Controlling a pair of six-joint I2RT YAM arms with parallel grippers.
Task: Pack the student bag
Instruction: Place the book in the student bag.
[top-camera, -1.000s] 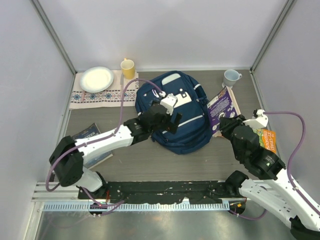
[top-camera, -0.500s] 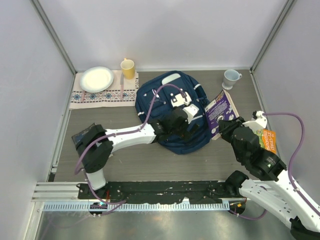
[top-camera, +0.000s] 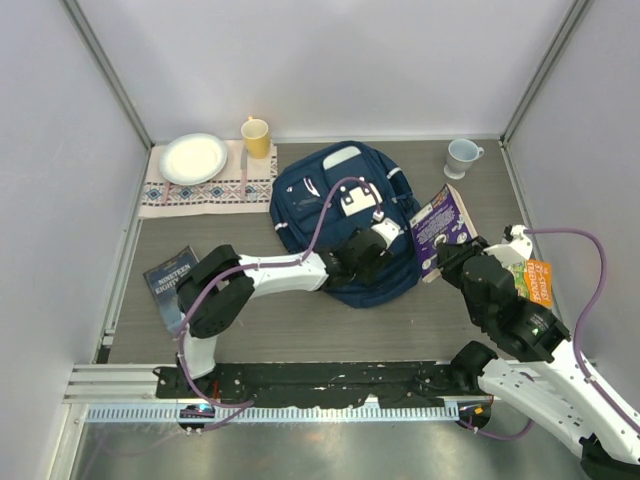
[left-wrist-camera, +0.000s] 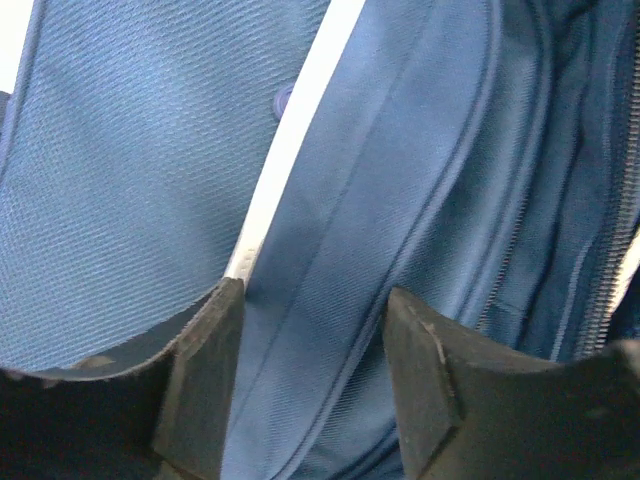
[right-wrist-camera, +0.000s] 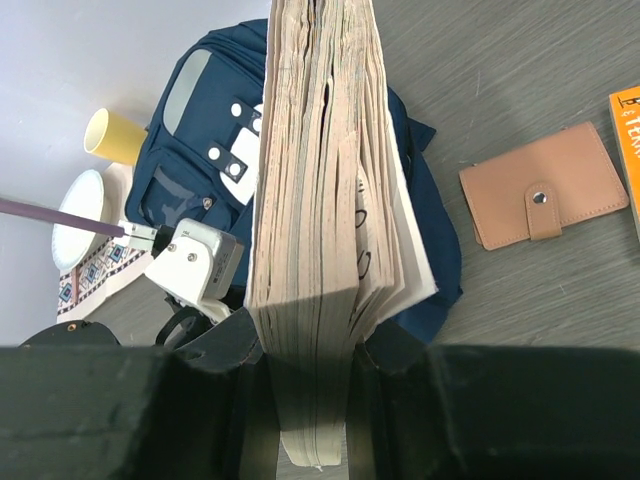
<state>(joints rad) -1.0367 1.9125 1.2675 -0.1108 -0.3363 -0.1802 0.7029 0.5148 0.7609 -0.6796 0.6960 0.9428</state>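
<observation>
The student bag lies flat in the middle of the worktop, a little toward the far side. It is navy fabric with white stripes, a white buckled flap on the front pocket and a pale panel at its far end. In the left wrist view its weave, one white stripe and a zip line at the right fill the picture.

Nearest, a bare strip of worktop runs between the arm bases and the bag's near edge. A dark book lies at the near left, beside the left arm. The left hand is over the bag's near right part. Its fingers stand apart with blue fabric showing between them and nothing pinched; whether they touch the cloth I cannot tell. Just right of the bag, the right hand is clamped on a purple-covered book, held tilted on edge beside the bag's right side. Right of that lie a tan wallet and then an orange book near the right wall.

Farther off, open worktop flanks the bag on both sides. Along the far wall a patterned cloth bears a white plate, with a yellow cup at its right end, near the bag's far left corner. A pale mug stands at the far right.
</observation>
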